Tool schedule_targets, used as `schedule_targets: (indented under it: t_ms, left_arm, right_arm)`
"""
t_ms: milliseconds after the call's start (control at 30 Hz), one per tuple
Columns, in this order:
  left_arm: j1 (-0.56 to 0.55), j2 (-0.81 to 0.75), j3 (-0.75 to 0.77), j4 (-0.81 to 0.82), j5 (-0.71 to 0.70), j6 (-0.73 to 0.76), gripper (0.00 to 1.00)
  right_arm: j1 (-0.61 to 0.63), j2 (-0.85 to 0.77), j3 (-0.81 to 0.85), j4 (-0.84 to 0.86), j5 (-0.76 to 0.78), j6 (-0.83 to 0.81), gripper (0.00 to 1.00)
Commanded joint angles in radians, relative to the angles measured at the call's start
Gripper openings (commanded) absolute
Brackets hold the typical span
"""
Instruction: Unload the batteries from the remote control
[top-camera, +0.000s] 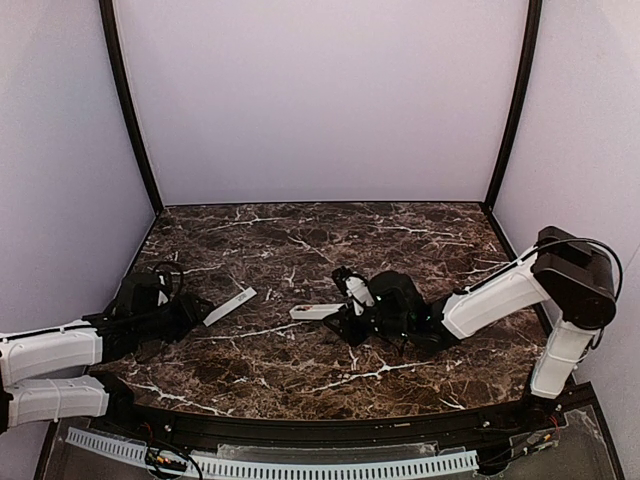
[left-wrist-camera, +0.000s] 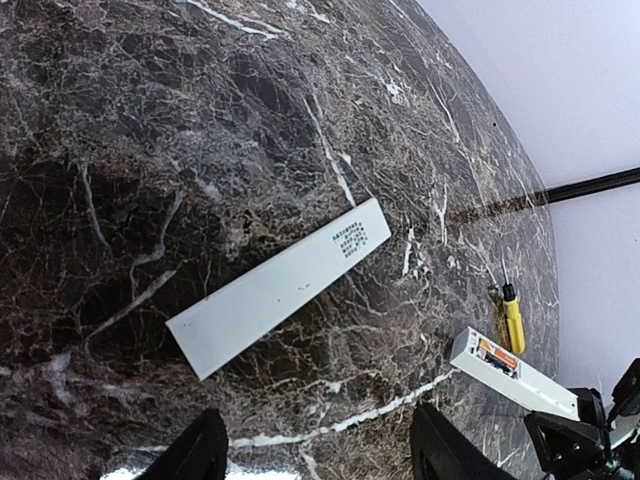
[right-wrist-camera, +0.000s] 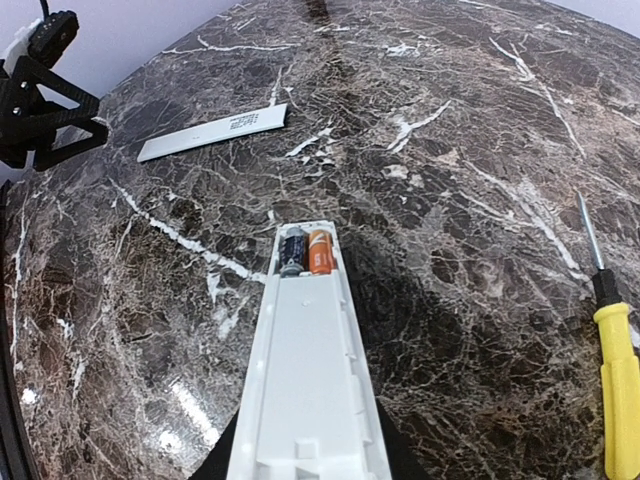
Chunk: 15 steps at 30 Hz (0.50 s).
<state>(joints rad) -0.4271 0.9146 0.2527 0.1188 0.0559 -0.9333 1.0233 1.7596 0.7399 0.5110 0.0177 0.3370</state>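
My right gripper (right-wrist-camera: 310, 455) is shut on the near end of the white remote control (right-wrist-camera: 305, 370), which lies with its open back upward and points away over the marble. In the compartment at its far end sits an orange battery (right-wrist-camera: 319, 251), with a dark cylinder (right-wrist-camera: 292, 250) beside it. The top view shows the remote (top-camera: 312, 312) sticking out to the left of the right gripper (top-camera: 350, 312). My left gripper (left-wrist-camera: 320, 455) stands open over bare marble with nothing between its fingers. From there the remote (left-wrist-camera: 520, 375) lies off to the right, its orange battery (left-wrist-camera: 497, 355) showing.
A flat whitish cover strip (left-wrist-camera: 280, 285) with dark print at one end lies just ahead of the left gripper, also visible as the strip (top-camera: 230, 305). A yellow screwdriver (right-wrist-camera: 620, 380) rests right of the remote. Purple walls enclose the marble table (top-camera: 300, 240).
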Motion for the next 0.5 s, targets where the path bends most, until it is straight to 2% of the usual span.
schedule_targets:
  t_ms: [0,467]
  left_arm:
    - [0.007,0.003,-0.01,0.019,0.018,0.031,0.63]
    - [0.006,0.008,-0.003,0.008,0.018,0.052,0.62]
  right_arm:
    - [0.024,0.03,-0.035,-0.162,-0.047,0.047,0.21]
    - [0.054,0.081,-0.003,-0.249,-0.06,0.037,0.39]
